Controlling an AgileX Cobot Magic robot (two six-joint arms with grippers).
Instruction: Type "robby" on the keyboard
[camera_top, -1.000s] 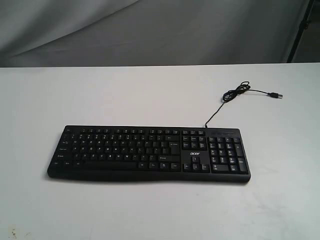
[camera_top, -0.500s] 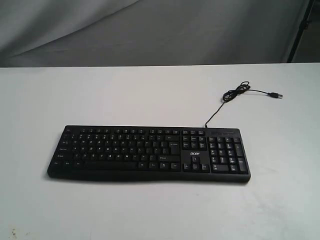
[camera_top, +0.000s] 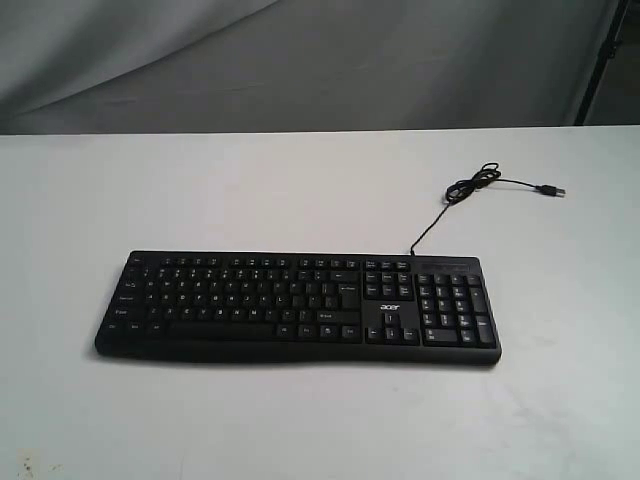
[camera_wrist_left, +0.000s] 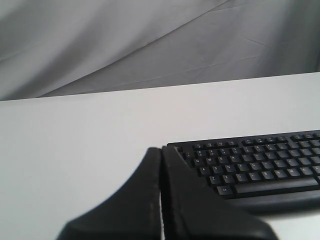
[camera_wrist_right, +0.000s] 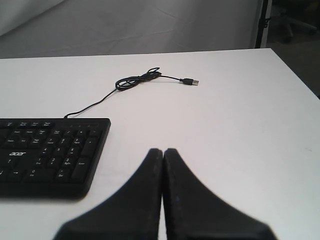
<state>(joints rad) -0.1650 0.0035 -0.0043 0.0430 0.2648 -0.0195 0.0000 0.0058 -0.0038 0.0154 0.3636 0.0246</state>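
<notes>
So the black keyboard (camera_top: 297, 307) is lying flat on the white tabletop (camera_top: 300, 190), roughly in the middle in the exterior view and a bit toward 6 o'clock. Its long side runs 9 to 3, with the number pad at the 3 o'clock end and the little white acer logo (camera_top: 389, 306) just beside it. The thin cable (camera_top: 440, 215) leaves the back edge and heads off toward 1 o'clock, bunches into a small loop, then ends in a USB plug (camera_top: 553, 190) lying loose out near 2 o'clock. Grey cloth (camera_top: 300, 60) hangs behind the tabletop at 12.

The left hand (camera_wrist_left: 161, 155) has its two fingers pressed flat together with nothing between them, facing the letter end of the keyboard. The right hand (camera_wrist_right: 163, 152) is the same, pinched closed and empty, off beside the number pad end over bare tabletop.
</notes>
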